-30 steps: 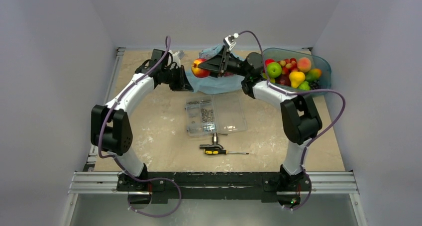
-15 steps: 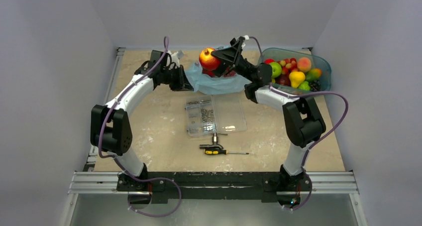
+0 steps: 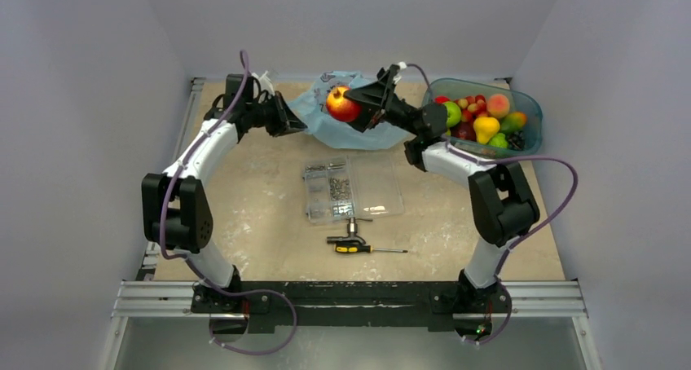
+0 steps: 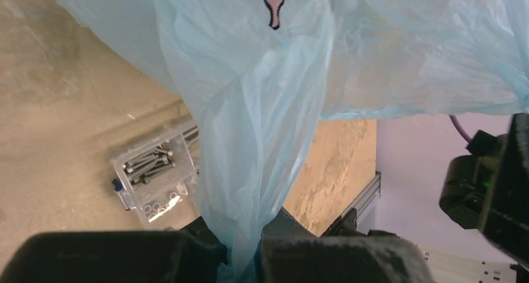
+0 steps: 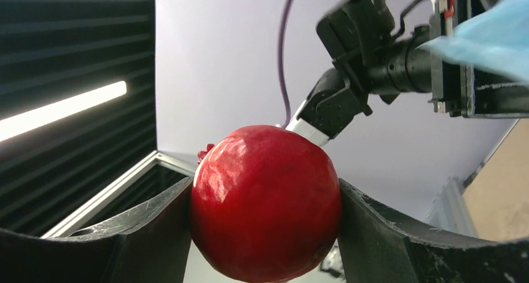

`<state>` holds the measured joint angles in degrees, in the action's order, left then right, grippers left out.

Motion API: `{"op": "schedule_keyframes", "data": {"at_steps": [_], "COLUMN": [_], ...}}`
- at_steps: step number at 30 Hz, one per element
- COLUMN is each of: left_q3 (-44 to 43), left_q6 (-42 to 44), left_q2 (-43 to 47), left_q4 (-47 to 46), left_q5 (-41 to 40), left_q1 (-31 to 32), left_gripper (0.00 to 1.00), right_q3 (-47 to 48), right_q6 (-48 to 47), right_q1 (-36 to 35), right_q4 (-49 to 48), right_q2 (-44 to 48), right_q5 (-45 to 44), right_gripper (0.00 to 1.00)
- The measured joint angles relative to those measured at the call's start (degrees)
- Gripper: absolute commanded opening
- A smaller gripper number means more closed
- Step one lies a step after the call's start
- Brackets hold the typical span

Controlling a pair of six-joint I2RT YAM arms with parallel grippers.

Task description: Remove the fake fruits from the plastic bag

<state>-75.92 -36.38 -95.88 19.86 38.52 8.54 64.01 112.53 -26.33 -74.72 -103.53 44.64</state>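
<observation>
Since a second ago my right tool [image 3: 349, 106] has carried the red fruit [image 3: 341, 104] higher above the plastic bag [image 3: 352, 130]. My left arm has drawn back toward the far left corner, pulling the bag's edge with it.

From above, the right tool is closed around the fruit and holds it in the air over the bag's far side. The left tool [image 3: 285, 119] is at the bag's left edge. The bag lies on the table [image 3: 269, 223] between the two tools. The teal tub [image 3: 525, 103], already heaped with other fruits, is off to the right, on the right arm's own side and well away from the left. I judge the coming carry goes that way, along the far edge. The compartment box [image 3: 354, 189] and a screwdriver [image 3: 360, 246] lie nearer me, out of that path.

My left wrist camera shows the left tool pinched shut on a gathered fold of the thin blue film, which rises taut from between the fingers. I can see no fruit through it here.

My right wrist camera shows the fruit filling the gap, with both fingers pressed to its sides and its small crown pointing up-left. It is round, so it has no long axis to mind.
</observation>
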Motion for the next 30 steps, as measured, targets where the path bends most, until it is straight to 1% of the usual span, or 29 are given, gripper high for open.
{"op": "schedule_keyframes", "data": {"at_steps": [4,10,11,14,16,18,22,25,28,30], "left_q3": [-7.2,-18.1,-21.0,-29.2,-33.5,-35.8,-36.6,-34.4,-29.6,-25.9], "left_q6": [0.2,2.2,3.0,5.9,7.6,9.0,10.7,11.0,10.5,10.3], "left_q2": [-1.5,-3.1,-4.0,-7.0,-8.4,-9.0,-9.0,-8.8,-7.9,-7.0], "left_q4": [4.2,7.8,9.0,11.6,13.0,14.1,15.6,15.8,15.7,15.9], "left_q5": [-1.9,-4.8,-5.4,-7.2,-8.2,-9.0,-9.8,-10.1,-9.9,-9.7], "left_q1": [-1.3,-1.4,-1.4,-1.4,-1.4,-1.5,-1.8,-1.9,-1.9,-1.9], "left_gripper": [0.0,0.0,0.0,0.0,0.0,0.0,0.0,0.0,0.0,0.0], "right_q3": [4.4,8.2,8.6,8.7,8.8,8.8,8.7,11.8,16.5,18.9], "right_q6": [-2.9,-2.2,-2.8,-7.9,-12.5,-18.6,-34.0,-48.8,-61.9,-69.0], "right_q1": [4.1,9.3,10.4,15.2,19.0,23.8,33.4,38.2,39.2,39.0], "right_q4": [4.0,3.2,4.1,10.8,16.3,22.3,37.9,54.3,66.9,73.2], "right_q2": [3.4,5.7,5.9,7.5,8.4,8.7,8.5,7.4,5.7,4.9], "right_q5": [1.6,3.1,3.3,4.6,4.5,4.2,-0.3,-8.6,-20.4,-28.3], "right_gripper": [0.17,0.16,0.16,0.16,0.15,0.15,0.17,0.17,0.18,0.19]}}
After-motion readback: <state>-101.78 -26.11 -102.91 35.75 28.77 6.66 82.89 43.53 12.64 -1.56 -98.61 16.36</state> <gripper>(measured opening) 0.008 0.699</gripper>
